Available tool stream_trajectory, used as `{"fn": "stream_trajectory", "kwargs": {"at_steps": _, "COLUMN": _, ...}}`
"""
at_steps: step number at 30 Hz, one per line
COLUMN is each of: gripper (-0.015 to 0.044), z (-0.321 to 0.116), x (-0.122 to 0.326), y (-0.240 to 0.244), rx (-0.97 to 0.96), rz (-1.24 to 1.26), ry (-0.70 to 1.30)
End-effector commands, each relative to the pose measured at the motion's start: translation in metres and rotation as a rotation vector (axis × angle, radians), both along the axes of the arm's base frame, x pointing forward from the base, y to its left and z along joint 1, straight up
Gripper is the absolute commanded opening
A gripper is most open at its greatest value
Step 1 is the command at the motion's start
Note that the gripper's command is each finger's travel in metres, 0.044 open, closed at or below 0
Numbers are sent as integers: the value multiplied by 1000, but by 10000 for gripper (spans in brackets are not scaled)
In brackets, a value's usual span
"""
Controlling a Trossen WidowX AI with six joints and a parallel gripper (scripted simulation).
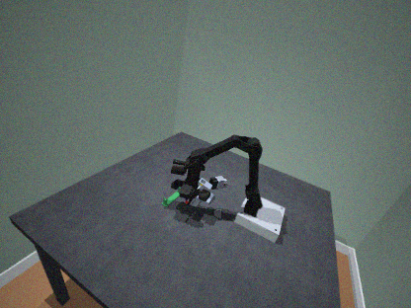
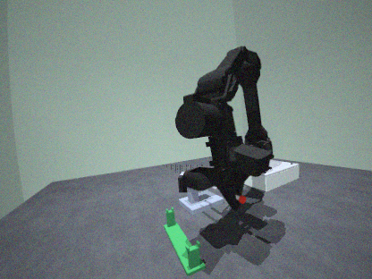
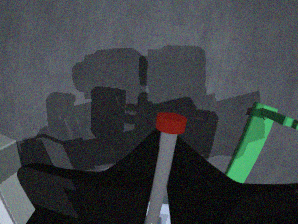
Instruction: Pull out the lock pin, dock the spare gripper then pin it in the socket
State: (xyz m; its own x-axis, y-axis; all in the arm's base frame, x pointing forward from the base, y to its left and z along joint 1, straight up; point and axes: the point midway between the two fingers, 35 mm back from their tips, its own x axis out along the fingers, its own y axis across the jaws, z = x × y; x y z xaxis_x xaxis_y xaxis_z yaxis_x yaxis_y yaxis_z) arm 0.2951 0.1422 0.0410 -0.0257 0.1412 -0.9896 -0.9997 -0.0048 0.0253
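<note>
My gripper (image 1: 187, 197) (image 2: 237, 207) (image 3: 162, 135) is shut on the lock pin. The pin's red head (image 1: 187, 201) (image 2: 241, 199) (image 3: 171, 123) sticks out past the fingertips, and its grey shaft (image 3: 162, 175) runs back between the fingers, its far end out of view. The fingertips are low over the table. A pale plate (image 2: 193, 206) with an upright part, seemingly the mount, is partly hidden behind the gripper. Another pale part (image 1: 220, 179) and a dark block (image 1: 213, 183) lie near it; I cannot tell whether they are the spare gripper. The socket opening is not clear.
A green cradle (image 1: 171, 198) (image 2: 179, 243) (image 3: 248, 155) with two notched uprights stands beside the gripper. A pale block (image 3: 11, 167) shows at the wrist view's left edge. The arm's white base box (image 1: 259, 228) (image 2: 279, 180) stands on the dark table (image 1: 128, 237).
</note>
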Motion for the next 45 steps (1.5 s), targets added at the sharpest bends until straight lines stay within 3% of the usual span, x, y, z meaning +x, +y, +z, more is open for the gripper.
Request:
{"fn": "stream_trajectory", "kwargs": {"at_steps": 1, "gripper": 0, "z": 3, "x": 2, "y": 4, "rx": 5, "rz": -2, "ry": -2}}
{"fn": "stream_trajectory", "kwargs": {"at_steps": 45, "gripper": 0, "z": 25, "x": -8, "y": 10, "rx": -26, "rz": -1, "ry": 61}}
